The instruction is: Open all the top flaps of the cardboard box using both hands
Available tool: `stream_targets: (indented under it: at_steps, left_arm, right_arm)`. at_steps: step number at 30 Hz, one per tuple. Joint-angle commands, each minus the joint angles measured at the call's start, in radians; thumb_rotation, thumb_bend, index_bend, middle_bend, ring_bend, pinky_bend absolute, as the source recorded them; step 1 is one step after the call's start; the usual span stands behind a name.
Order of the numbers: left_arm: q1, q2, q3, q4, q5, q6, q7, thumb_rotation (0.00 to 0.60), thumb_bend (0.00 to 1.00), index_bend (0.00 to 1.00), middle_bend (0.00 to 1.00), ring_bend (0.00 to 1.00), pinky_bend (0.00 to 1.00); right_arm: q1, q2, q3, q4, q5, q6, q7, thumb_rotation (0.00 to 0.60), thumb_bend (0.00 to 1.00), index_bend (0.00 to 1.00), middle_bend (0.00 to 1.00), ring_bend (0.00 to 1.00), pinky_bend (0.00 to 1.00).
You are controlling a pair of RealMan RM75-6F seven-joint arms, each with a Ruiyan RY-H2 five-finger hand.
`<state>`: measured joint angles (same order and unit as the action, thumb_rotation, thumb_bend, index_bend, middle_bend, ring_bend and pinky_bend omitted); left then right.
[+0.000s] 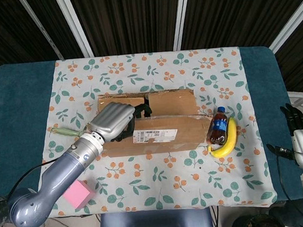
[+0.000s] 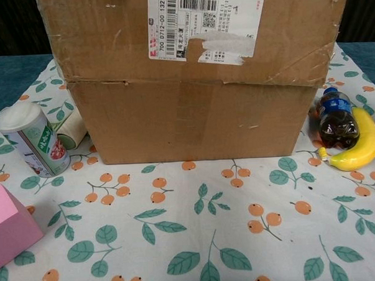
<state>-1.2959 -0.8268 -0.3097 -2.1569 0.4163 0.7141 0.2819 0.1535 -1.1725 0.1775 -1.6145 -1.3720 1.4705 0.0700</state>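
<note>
**A:** What is on the table, and where is the box?

**B:** From the head view, a cardboard box (image 1: 158, 124) sits near the middle of a floral tablecloth (image 1: 153, 70). Its near flap (image 1: 167, 133), the one with a shipping label, stands upright at six o'clock. The far flaps (image 1: 169, 102) at twelve o'clock lie roughly flat. A dark opening shows between them, at about twelve o'clock of the box's centre.

**B:** From the chest view, the same near flap (image 2: 189, 34) stands up above the box front.

**A:** What are the hands doing?

**B:** The left hand (image 1: 113, 120) is moving over the box's left end, at nine o'clock, its fingers curled over the edge into the dark opening. Whether it actually pinches a flap I cannot tell. The right hand (image 1: 298, 121) is well apart from the box, off the table's edge at three o'clock, fingers slightly apart, holding nothing.

**A:** How should this step be done well?

**B:** In my judgement, the left hand should hook under the flap edge and swing it outward toward nine o'clock, not drag the whole box. The right hand could come in to steady the right end. It should go carefully there, because a cola bottle (image 1: 217, 128) and a banana (image 1: 226, 141) lie just beside that end, at four o'clock.

**B:** A can (image 2: 33, 142) and a pink block (image 2: 10, 223) stand near the left front corner.
</note>
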Motion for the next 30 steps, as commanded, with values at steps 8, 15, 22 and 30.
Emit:
stream_targets:
  at_steps: [8, 15, 22, 30]
  left_arm:
    - [-0.019, 0.047, -0.012, -0.098, 0.017, -0.058, -0.058, 0.600, 0.99, 0.25, 0.49, 0.38, 0.44]
    - [-0.023, 0.052, 0.034, -0.130, 0.046, -0.100, -0.059, 0.600, 0.98, 0.24, 0.48, 0.38, 0.44]
    - [-0.013, 0.040, 0.071, -0.130, 0.074, -0.113, -0.075, 0.600, 0.96, 0.23, 0.47, 0.38, 0.44]
    - [0.013, 0.036, 0.098, -0.125, 0.114, -0.122, -0.119, 0.600, 0.92, 0.22, 0.46, 0.36, 0.43]
  right_arm:
    - [0.000, -0.001, -0.002, -0.005, -0.001, -0.006, -0.001, 0.600, 0.23, 0.00, 0.00, 0.00, 0.21]
    - [-0.002, 0.000, 0.001, -0.005, 0.002, -0.008, 0.001, 0.600, 0.23, 0.00, 0.00, 0.00, 0.21]
    - [-0.001, 0.002, 0.004, -0.008, 0.007, -0.013, 0.003, 0.600, 0.23, 0.00, 0.00, 0.00, 0.21]
    - [-0.004, -0.001, 0.000, -0.011, 0.012, -0.019, 0.004, 0.600, 0.23, 0.00, 0.00, 0.00, 0.21]
